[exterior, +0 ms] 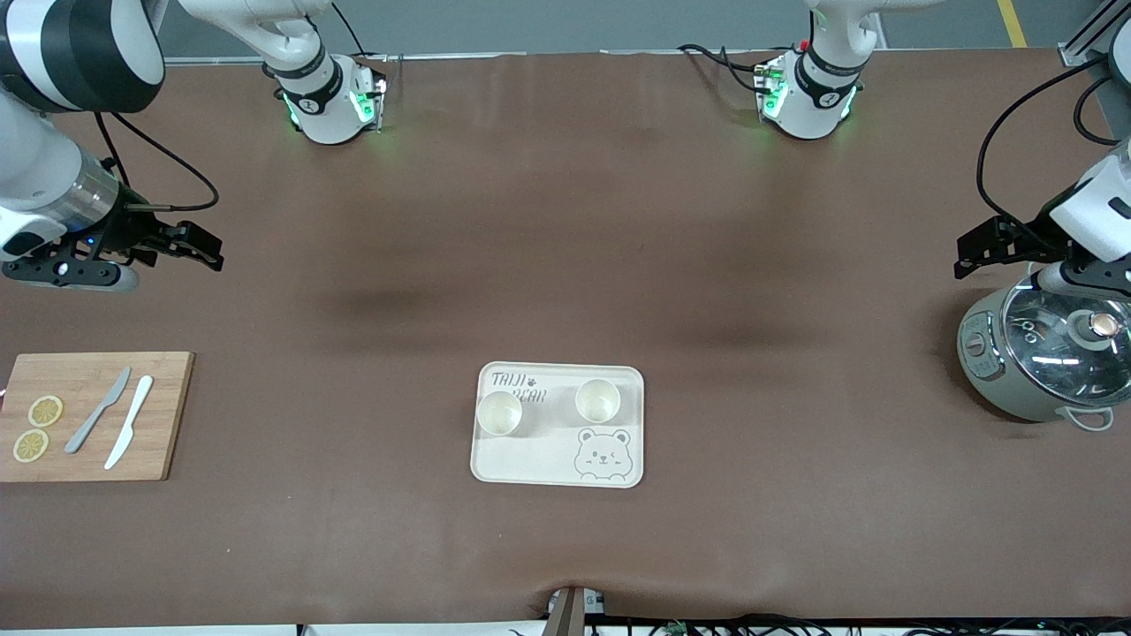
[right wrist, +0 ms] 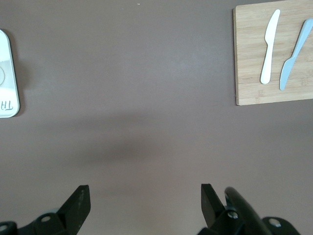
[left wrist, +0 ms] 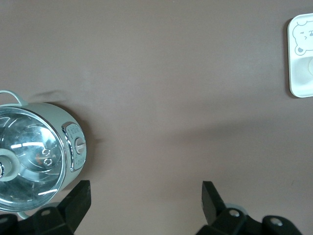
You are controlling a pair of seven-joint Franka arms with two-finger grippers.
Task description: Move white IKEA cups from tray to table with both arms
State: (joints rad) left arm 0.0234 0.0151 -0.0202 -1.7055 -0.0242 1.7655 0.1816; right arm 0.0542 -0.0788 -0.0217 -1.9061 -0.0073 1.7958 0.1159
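Observation:
Two white IKEA cups stand upright on the bear-printed tray (exterior: 610, 382): one (exterior: 498, 412) toward the right arm's end, the other (exterior: 597, 400) toward the left arm's end. My right gripper (exterior: 201, 246) is open and empty over bare table toward the right arm's end, far from the tray. My left gripper (exterior: 970, 250) is open and empty over the table beside the cooker. In the left wrist view, the left gripper (left wrist: 144, 200) has bare table between its fingers. The right wrist view shows the same for the right gripper (right wrist: 145, 203).
A grey-green cooker with a glass lid (exterior: 1043, 353) stands at the left arm's end, also in the left wrist view (left wrist: 34, 156). A wooden cutting board (exterior: 168, 415) with two knives and two lemon slices lies at the right arm's end. The tray's edge shows in both wrist views (left wrist: 299, 73) (right wrist: 7, 105).

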